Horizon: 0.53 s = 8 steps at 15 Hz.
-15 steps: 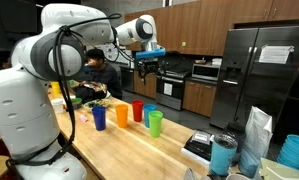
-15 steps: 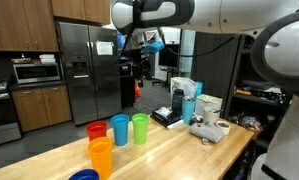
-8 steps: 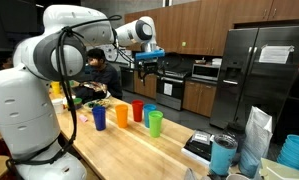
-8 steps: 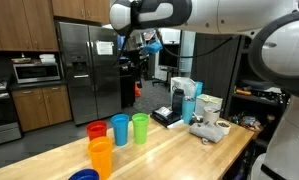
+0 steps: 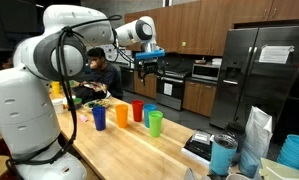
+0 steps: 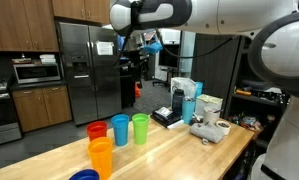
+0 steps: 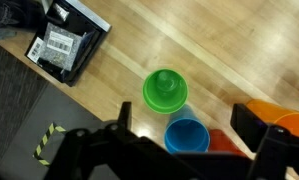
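– Claw [image 5: 149, 62]: condition?
– Jaws stand apart with nothing between them. It hangs high over the desk [image 7: 239, 50], clear of every item.
– Nearest item?
– Green cup [image 7: 165, 90], upright, directly below in the wrist view and a little in from the desk's long edge.
– Neighbours?
– Blue cup [image 7: 186, 135] just beside it, farther along the row. Orange cup [image 7: 279, 120] stands beyond, toward the desk's middle. Black labelled box [image 7: 64, 45] lies at the same long edge, well apart from the cups.
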{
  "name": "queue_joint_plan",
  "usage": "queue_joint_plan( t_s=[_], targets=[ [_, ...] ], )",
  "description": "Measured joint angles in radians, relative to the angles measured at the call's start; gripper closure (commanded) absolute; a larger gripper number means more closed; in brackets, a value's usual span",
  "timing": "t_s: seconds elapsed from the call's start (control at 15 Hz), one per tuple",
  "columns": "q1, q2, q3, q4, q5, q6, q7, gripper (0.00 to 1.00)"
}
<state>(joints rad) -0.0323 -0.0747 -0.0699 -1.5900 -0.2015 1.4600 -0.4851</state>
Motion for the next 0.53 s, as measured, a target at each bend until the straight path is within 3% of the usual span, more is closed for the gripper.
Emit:
queue_joint_plan(
  t_s=[0.33, 0.53],
  targets=[
    [0.003, 0.023, 0.011, -0.010, 0.004, 0.014, 0.000, 0.00],
    [0.014, 0.045, 0.025, -0.040, 0.045, 0.084, 0.004, 0.00]
  ],
)
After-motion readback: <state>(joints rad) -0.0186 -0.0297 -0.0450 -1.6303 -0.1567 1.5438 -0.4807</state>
